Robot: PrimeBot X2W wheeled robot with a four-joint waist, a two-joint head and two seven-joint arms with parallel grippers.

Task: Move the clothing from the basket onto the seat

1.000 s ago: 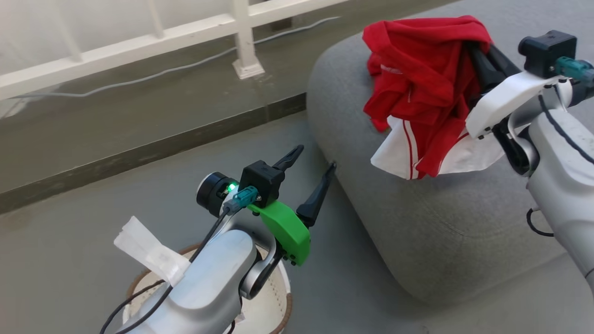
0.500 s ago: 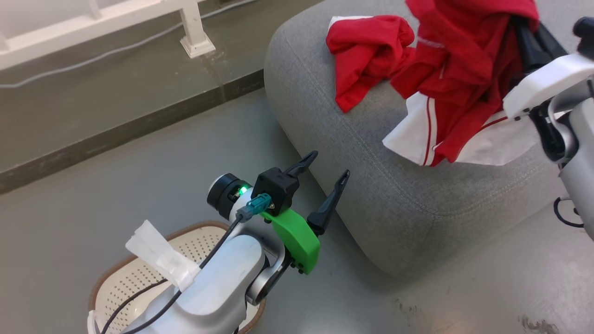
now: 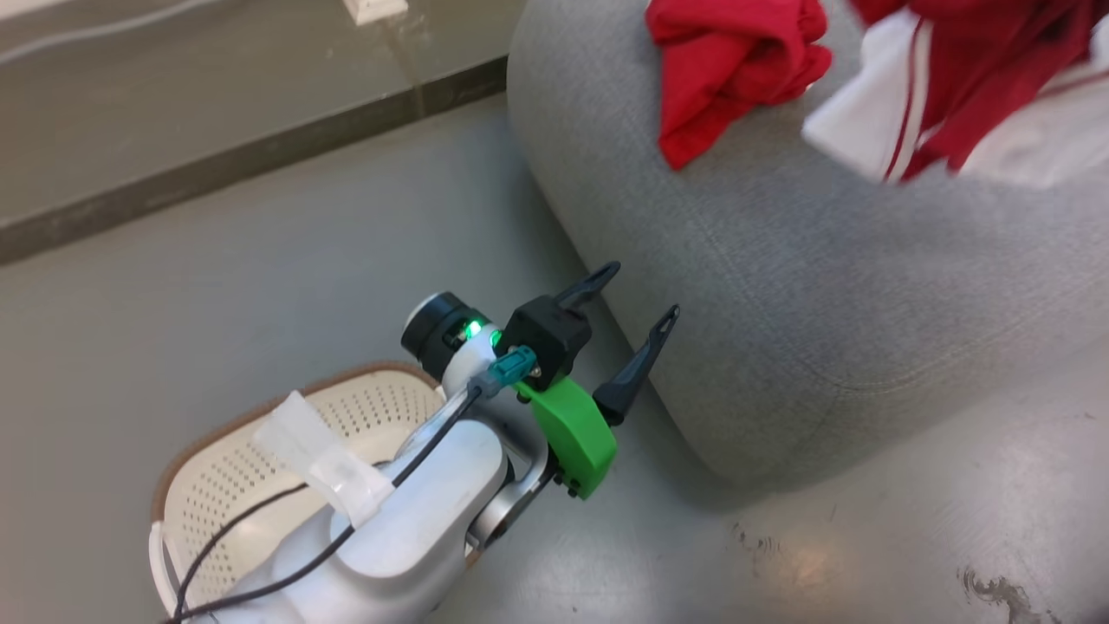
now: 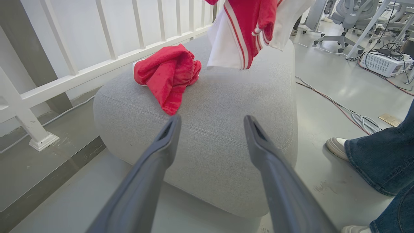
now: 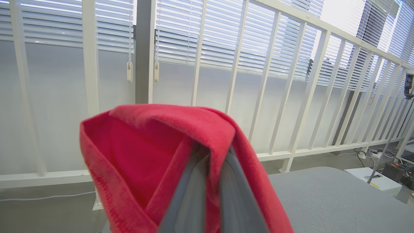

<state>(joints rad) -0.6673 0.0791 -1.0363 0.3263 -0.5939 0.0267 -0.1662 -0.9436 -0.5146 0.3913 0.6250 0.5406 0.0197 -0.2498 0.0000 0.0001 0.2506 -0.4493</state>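
My left gripper (image 3: 637, 295) is open and holds nothing, low beside the grey seat's (image 3: 823, 286) front corner and just past the cream perforated basket (image 3: 230, 472). In the left wrist view, the left gripper (image 4: 211, 120) points at the seat (image 4: 226, 106). A plain red garment (image 3: 736, 61) lies crumpled on the seat's far part, also the red garment (image 4: 166, 72). A red jersey with white trim (image 3: 953, 95) hangs above the seat, also the jersey (image 4: 245, 29). My right gripper (image 5: 216, 161) is shut, with the jersey's red fabric (image 5: 139, 155) draped over its fingers.
A white railing (image 4: 64, 74) and a raised floor step (image 3: 260, 156) run behind the seat. A person's jeans leg and shoe (image 4: 381, 155) stand on the floor to the seat's right, near cables (image 4: 349, 113). Office chairs (image 4: 349, 16) stand farther back.
The head view has swung downward, so more of the basket shows. The jersey has gone to the view's upper right, uncovering the plain red garment on the seat. My left gripper stays open.
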